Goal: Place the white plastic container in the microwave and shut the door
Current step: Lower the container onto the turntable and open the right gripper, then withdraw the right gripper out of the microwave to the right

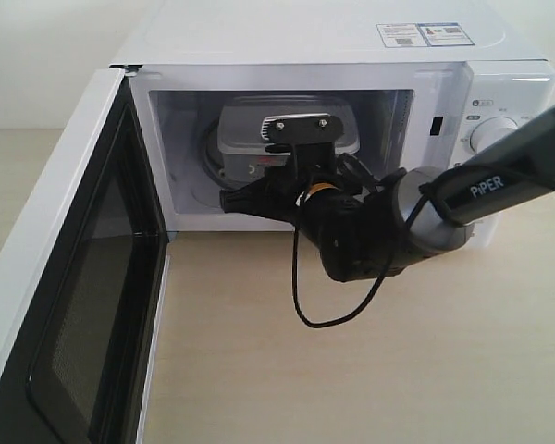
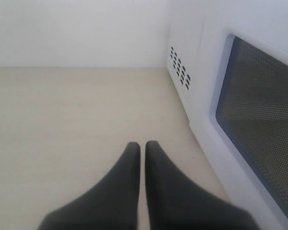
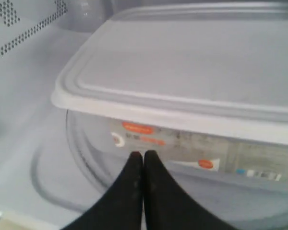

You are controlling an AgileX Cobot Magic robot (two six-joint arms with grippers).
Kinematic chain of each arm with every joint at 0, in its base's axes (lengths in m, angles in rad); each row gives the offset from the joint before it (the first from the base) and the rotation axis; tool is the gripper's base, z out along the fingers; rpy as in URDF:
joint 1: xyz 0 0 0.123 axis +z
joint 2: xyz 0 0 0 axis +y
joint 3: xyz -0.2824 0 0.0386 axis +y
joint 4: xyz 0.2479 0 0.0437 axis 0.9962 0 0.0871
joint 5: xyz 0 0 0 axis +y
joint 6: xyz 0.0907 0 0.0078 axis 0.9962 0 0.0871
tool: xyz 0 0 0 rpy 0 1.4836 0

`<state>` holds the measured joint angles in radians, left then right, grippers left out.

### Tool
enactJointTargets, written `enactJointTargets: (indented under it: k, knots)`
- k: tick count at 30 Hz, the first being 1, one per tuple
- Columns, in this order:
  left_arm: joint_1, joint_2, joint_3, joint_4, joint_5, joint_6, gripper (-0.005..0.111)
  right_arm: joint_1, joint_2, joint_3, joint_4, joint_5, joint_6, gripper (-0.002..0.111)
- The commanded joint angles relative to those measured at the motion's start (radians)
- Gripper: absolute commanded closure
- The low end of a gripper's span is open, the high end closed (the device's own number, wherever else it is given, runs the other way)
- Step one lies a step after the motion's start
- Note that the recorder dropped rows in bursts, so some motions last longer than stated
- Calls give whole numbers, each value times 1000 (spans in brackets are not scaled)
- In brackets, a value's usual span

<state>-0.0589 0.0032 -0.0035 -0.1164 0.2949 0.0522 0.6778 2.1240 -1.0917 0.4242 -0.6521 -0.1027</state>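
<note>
Located the white plastic container (image 1: 240, 125) inside the microwave (image 1: 324, 42), seated upright on the glass turntable (image 1: 206, 153) with its lid (image 3: 192, 62) on top. Judged the long axis to run left to right across the cavity, one broad side turned toward the near opening. Read orange and white labels (image 3: 139, 128) on that near side, just below the lid's raised rim. Noted bare turntable glass left of the container and in front of it.

Found the door (image 1: 46, 250) swung wide open on the left, with black inner frame and dark window (image 1: 97, 314) turned toward the middle of the scene.

Observed the right gripper (image 1: 227, 199) at the mouth of the cavity, reaching in from the right, fingers pressed together and gripping nothing. Placed its tips just in front of the labelled side. Could not determine contact with the container.

Saw the left gripper (image 2: 141, 146) in its own wrist view only: fingers drawn together with a hairline gap, nothing between them, well above the table just left of the door's outer face. Noted vent holes (image 2: 180, 67) in the microwave's side wall beyond.

Recorded a pale, matte, wood-grain table (image 1: 370, 370) under the microwave and a plain white wall (image 1: 37, 55) behind. Logged a black cable (image 1: 301, 296) looping down from the right arm (image 1: 499, 185) over the table, stickers (image 1: 424, 34) on the microwave's top at far right, and a round dial (image 1: 495, 134) partly hidden by that arm.
</note>
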Motion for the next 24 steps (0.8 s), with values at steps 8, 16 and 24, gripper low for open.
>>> enactJointTargets:
  k: [8, 16, 24]
  knots:
    - [2, -3, 4, -7, 1, 0, 102, 170, -282, 373, 45, -156, -36, 108]
    - [2, -3, 4, -7, 1, 0, 102, 189, -520, 681, 88, -270, -34, 108]
    - [2, -3, 4, -7, 1, 0, 102, 189, -756, 892, 145, -285, -38, 108]
